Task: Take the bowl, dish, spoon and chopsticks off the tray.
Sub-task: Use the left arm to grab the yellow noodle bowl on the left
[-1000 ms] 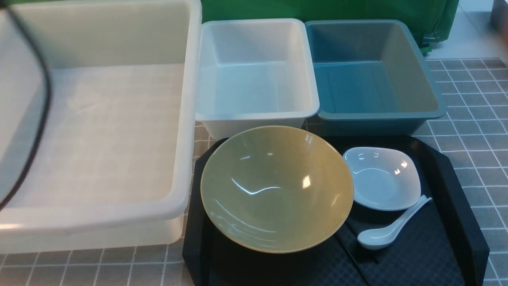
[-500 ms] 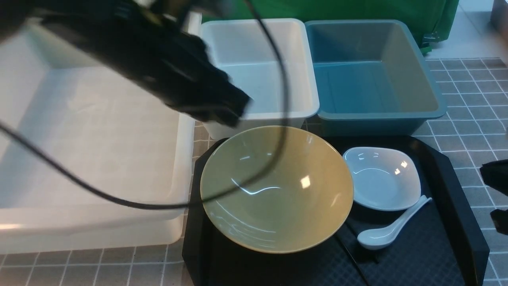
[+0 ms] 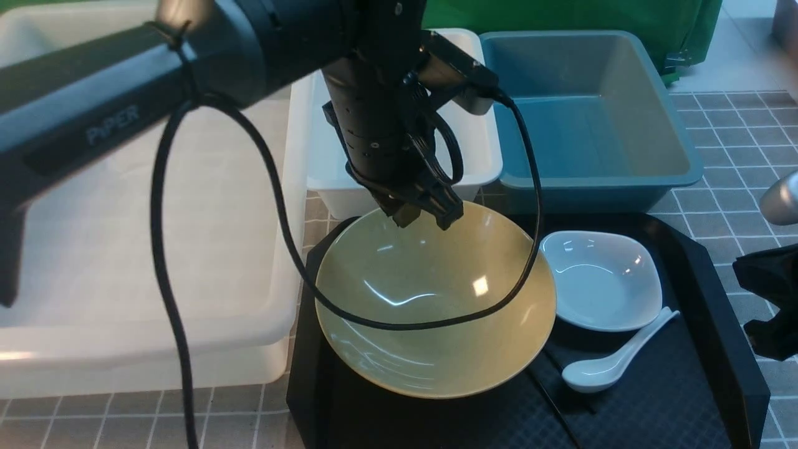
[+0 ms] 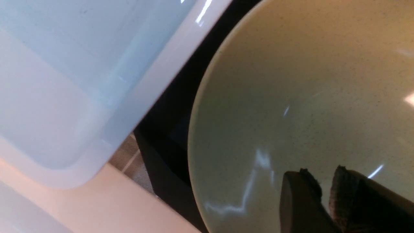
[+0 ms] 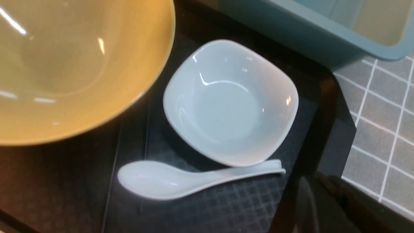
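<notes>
I am hovering my left tool [image 3: 427, 219], jaws narrowly parted and empty, at the far rim of the bowl [image 3: 405, 280] on the tray [image 3: 654, 411], where a shallow pinch on its glossy slope is risking a slip; my right tool [image 5: 318, 191] is waiting closed.

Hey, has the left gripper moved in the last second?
Yes. The left gripper swung in from the left, out of view before, and now hangs over the far rim of the bowl, just in front of the small white bin.
</notes>
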